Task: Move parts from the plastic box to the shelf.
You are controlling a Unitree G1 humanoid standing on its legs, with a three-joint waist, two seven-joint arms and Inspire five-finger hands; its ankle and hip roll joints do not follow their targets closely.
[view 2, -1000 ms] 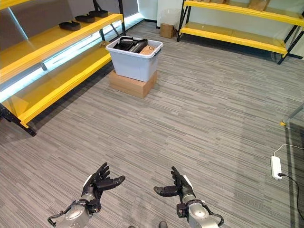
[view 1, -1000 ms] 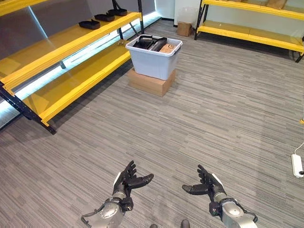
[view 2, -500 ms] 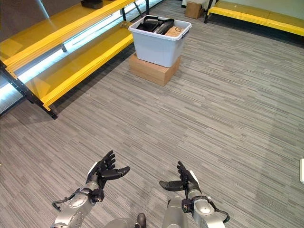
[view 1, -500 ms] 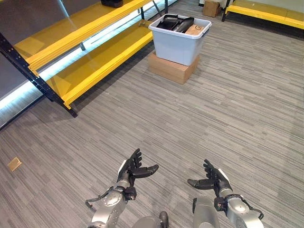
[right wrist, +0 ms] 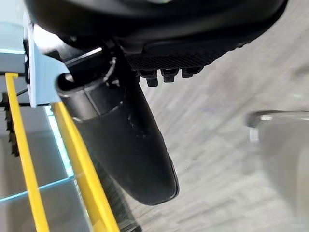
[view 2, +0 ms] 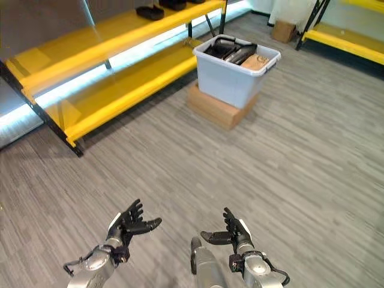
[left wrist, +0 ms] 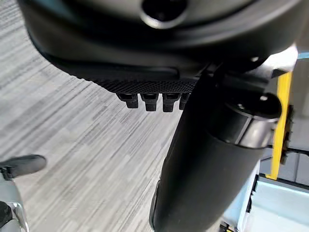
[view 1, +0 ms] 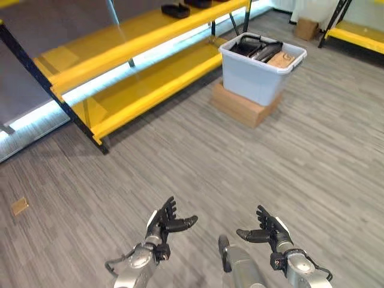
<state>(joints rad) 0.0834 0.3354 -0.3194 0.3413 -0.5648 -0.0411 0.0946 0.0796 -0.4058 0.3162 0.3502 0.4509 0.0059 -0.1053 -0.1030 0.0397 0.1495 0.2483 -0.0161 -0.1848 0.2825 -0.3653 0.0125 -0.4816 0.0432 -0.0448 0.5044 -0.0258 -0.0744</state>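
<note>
A grey plastic box [view 1: 261, 73] stands on a cardboard carton [view 1: 242, 108] far ahead and to the right, beside the yellow shelf [view 1: 129, 39]. Dark parts [view 1: 255, 48] and a brown piece [view 1: 282, 59] lie inside it. More dark parts [view 1: 176, 9] rest on the shelf's upper level. My left hand [view 1: 163, 224] hovers high above the floor with straight, spread fingers and holds nothing. My right hand [view 1: 269, 230] hangs beside it, likewise open and empty. Both are far from the box.
The shelf's lower yellow level [view 1: 150, 90] runs along the left, on black posts [view 1: 54, 87]. A second yellow shelf [view 1: 360, 33] and a small carton [view 1: 307, 28] stand at the far right. A small tan scrap [view 1: 19, 206] lies on the grey floor at left.
The whole view has swung so the box and shelf sit further right and the shelf's end post shows more: the camera moved. Both hands keep their open pose.
</note>
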